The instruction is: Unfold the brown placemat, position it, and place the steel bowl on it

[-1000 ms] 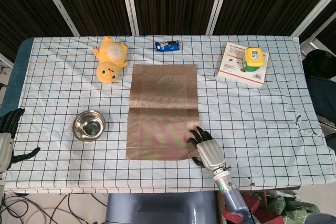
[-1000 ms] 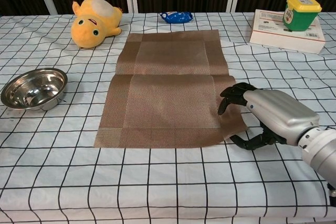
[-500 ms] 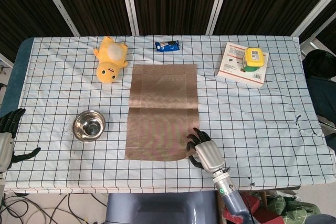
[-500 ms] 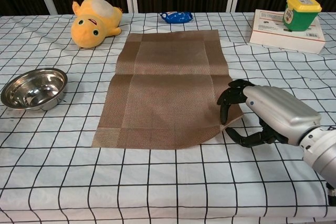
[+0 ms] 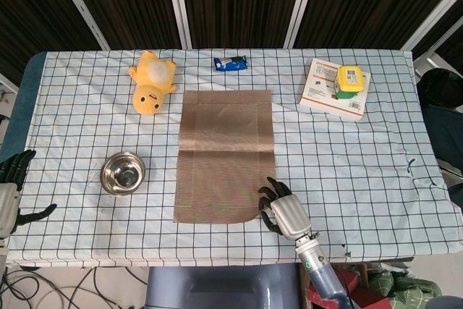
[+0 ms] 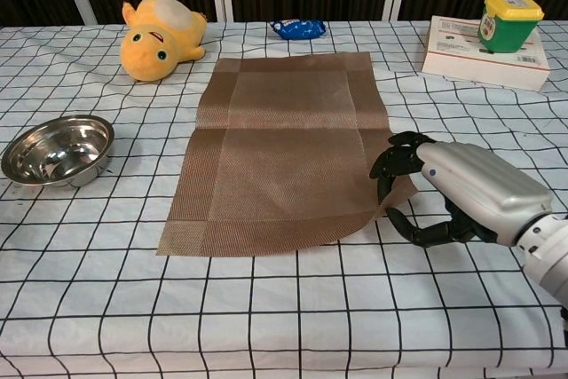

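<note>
1. The left hand (image 5: 10,192) hovers above the table edge, far left of the brown placemat (image 6: 284,153), fingers apart and holding nothing.
2. The steel bowl (image 6: 58,149) sits upright on the table (image 5: 362,171), left of the placemat and apart from it. It looks light, rigid and smooth, so a grip over the rim seems safest.
3. The placemat lies unfolded mid-table, a crease across its middle. It appears thin and floppy, best taken by an edge or corner.
4. The right hand (image 6: 444,193) pinches the placemat's near right corner, lifting it slightly.
5. A checked cloth covers the table; dark slatted panels stand beyond the placemat.
</note>
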{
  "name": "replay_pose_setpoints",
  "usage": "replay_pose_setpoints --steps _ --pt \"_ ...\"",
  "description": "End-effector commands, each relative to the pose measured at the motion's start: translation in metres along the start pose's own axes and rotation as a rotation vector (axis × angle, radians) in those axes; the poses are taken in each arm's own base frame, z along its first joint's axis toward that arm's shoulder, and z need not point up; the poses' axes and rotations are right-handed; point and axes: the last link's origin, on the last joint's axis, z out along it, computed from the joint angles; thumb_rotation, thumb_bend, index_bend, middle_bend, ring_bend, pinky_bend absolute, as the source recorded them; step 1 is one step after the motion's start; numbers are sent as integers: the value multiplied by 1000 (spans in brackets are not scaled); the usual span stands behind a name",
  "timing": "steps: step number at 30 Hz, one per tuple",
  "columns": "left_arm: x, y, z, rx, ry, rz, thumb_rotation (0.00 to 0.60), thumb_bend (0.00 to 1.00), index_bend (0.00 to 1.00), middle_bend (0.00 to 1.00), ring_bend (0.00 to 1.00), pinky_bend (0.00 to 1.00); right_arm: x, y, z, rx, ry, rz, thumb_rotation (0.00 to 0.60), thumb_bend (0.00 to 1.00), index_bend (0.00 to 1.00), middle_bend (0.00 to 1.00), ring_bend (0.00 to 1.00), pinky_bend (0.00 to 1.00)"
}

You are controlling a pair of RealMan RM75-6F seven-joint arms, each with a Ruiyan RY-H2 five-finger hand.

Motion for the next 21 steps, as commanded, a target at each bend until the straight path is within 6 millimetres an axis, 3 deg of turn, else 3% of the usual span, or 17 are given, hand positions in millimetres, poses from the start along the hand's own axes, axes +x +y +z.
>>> replay_pose_setpoints --steps 1,6,13,17,21 --pt "0 0 0 0 0 -1 600 6 14 44 18 67 2 0 -3 7 -3 -1 600 503 580 270 75 157" --pt "0 0 0 -1 0 -1 600 6 14 44 18 67 9 1 -14 30 -8 -4 600 503 580 270 75 157" --pt "0 1 0 -2 -2 -1 600 6 14 44 18 67 34 10 -50 22 -21 -24 600 503 583 270 74 157" --pt "-1 2 0 -5 -4 3 600 6 14 44 18 67 47 20 -65 -9 -40 -50 600 504 598 276 74 157" --pt "-2 2 -1 -5 -4 2 600 6 14 45 18 67 58 37 -67 -75 -29 -93 600 505 612 285 79 157"
